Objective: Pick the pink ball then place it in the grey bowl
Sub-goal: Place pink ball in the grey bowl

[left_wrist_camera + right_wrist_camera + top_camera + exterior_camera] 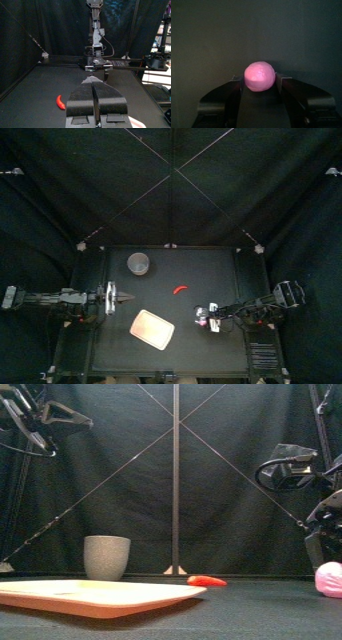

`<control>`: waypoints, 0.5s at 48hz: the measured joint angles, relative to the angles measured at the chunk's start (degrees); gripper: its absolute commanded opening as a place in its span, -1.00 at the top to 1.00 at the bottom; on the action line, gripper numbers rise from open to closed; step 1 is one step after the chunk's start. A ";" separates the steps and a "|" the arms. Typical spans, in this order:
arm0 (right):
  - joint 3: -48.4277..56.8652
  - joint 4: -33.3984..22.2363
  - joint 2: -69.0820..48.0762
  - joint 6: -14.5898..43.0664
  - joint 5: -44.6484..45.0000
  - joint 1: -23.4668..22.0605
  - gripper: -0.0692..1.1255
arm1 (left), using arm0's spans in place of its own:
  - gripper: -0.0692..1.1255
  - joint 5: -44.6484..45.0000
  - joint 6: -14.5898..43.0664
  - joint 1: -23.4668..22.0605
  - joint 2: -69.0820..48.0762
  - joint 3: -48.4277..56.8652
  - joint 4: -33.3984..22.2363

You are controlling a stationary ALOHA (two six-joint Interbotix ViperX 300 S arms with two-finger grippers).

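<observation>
Closest to the table's front edge lies the flat pink tray, left of centre and turned at a slant, with one corner toward the front. A strip of bare black table separates it from the front edge, and more open surface runs along the left side.

The pink ball is to the right of the tray, apart from it and well inside the right edge. It sits low, at or just above the table; I cannot tell which. The right gripper comes in from the right rail. Its two jaws are closed in on the ball and press its two sides, with no gap that I can see.

A red toy chilli lies flat near the middle of the table. It is between the ball and the tall grey speckled cup, close to the straight line from one to the other. The cup stands upright near the back edge, left of centre, mouth up, with clear surface on every side.

The left gripper is over the left part of the table, left of the chilli and behind the tray's near corner. Its jaws are pressed together on nothing. The front view shows that arm's links held high above the surface.
</observation>
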 measured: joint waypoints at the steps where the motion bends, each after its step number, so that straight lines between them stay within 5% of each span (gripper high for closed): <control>1: -0.18 -0.09 0.09 -0.09 0.00 0.00 -0.31 | 0.69 0.00 0.00 0.00 -0.09 0.00 0.00; 12: -7.65 -5.71 0.62 -0.70 -3.34 -3.34 -0.30 | 0.69 -0.09 0.00 0.09 -0.09 0.26 -0.44; 24: -21.71 -16.79 6.50 -0.09 -15.21 -16.44 -0.30 | 0.69 -1.32 0.00 0.44 -0.09 0.35 -0.44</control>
